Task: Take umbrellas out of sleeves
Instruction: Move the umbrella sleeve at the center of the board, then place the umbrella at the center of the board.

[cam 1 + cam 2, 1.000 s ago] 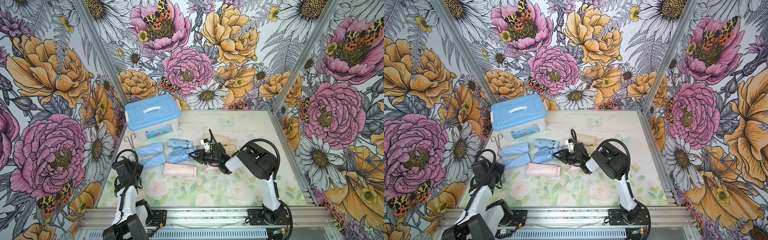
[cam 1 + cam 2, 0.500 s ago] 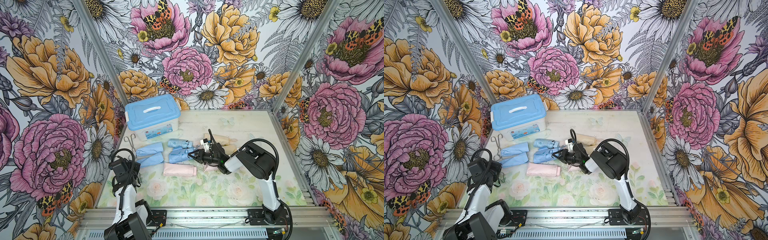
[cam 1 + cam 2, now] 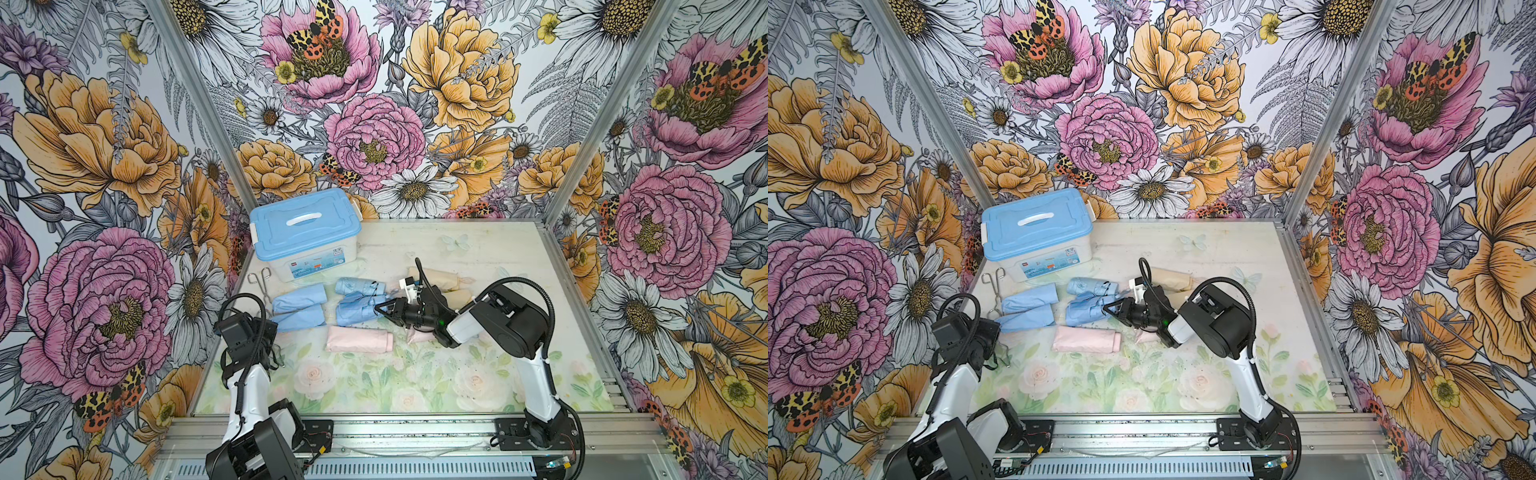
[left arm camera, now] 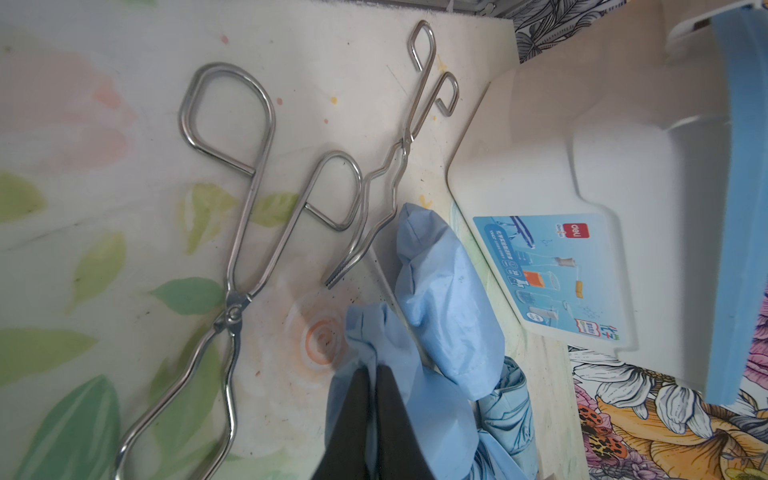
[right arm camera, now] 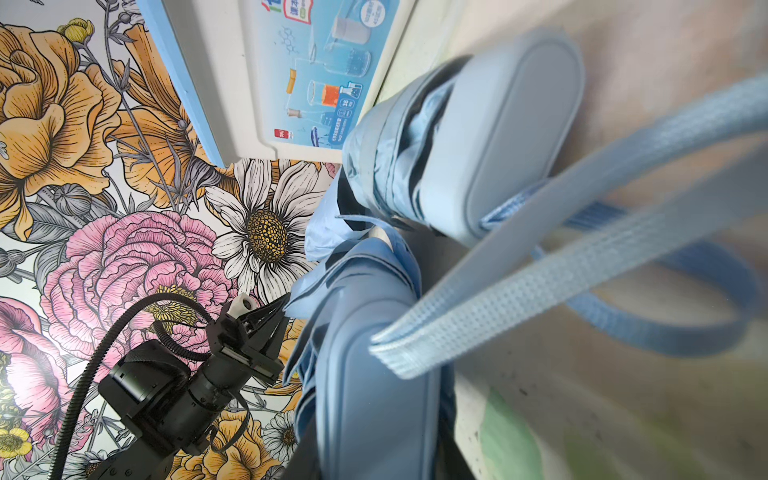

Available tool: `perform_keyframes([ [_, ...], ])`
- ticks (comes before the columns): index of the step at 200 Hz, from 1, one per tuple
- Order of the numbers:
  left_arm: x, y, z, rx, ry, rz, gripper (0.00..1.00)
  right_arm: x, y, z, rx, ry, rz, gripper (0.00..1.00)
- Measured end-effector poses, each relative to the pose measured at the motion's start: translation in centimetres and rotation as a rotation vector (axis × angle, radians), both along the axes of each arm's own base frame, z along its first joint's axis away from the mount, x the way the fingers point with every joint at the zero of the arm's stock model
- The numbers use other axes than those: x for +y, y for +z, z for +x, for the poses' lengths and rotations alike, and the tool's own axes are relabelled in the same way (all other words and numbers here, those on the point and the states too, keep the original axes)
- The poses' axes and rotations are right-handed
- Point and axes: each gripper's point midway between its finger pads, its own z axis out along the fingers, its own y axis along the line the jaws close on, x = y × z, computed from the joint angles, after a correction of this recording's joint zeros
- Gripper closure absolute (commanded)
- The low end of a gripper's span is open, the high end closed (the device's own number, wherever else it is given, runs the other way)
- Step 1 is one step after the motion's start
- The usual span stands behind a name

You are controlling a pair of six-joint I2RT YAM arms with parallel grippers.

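Starting at the left edge of the bench [image 3: 374, 382], we see two pairs of steel wire tongs [image 4: 235, 309] lying flat beside a white plastic box [image 3: 316, 266] with a hard blue lid. Next come two sleeves of thin matte fabric, limp and creased: the farther blue sleeve [image 3: 300, 297] and the nearer blue sleeve [image 3: 301, 321]. The left gripper [image 4: 372, 374] has its fingers almost together, with a fold of the nearer one's end nipped between them. Just beside these lie two umbrellas out of their covers, the farther blue umbrella [image 3: 359, 286] and the nearer blue umbrella [image 3: 357, 312]. They are short wrinkled rolls, each ending in a smooth oval handle [image 5: 511, 133] with a woven wrist loop [image 5: 540, 274]. Closer to the arms' bases, a plump pink sleeve [image 3: 359, 338] looks full to us. The right gripper [image 3: 380, 309] has its fingers apart, one on each side of the nearer blue umbrella's handle, gripping the handle itself. Behind that arm sit cream sleeves [image 3: 436, 277], partly hidden. We judge each umbrella light and its canopy soft and slick, so a squeeze there would slide. The stiff handle or the loop gives the sure hold, while the sleeve wants pinching at its closed end.
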Motion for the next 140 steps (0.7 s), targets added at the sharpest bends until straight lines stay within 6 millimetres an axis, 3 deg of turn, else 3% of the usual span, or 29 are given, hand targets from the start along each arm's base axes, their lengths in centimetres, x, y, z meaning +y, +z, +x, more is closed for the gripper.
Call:
perform_keyframes([
  [30, 0.0, 0.2, 0.0, -0.008, 0.007, -0.005, 0.49, 0.0, -0.2, 0.0, 0.004, -0.007, -0.008, 0.62],
  [45, 0.0, 0.6, 0.0, -0.023, 0.017, -0.009, 0.42, -0.2, -0.8, 0.1, 0.019, -0.021, -0.028, 0.52],
  [81, 0.0, 1.5, 0.1, -0.056, 0.019, 0.0, 0.29, -0.7, -1.7, 0.3, 0.056, -0.056, -0.075, 0.41],
  [140, -0.4, 2.8, 0.0, -0.075, -0.006, 0.018, 0.18, -1.6, -0.1, 0.3, 0.055, -0.114, -0.123, 0.31],
])
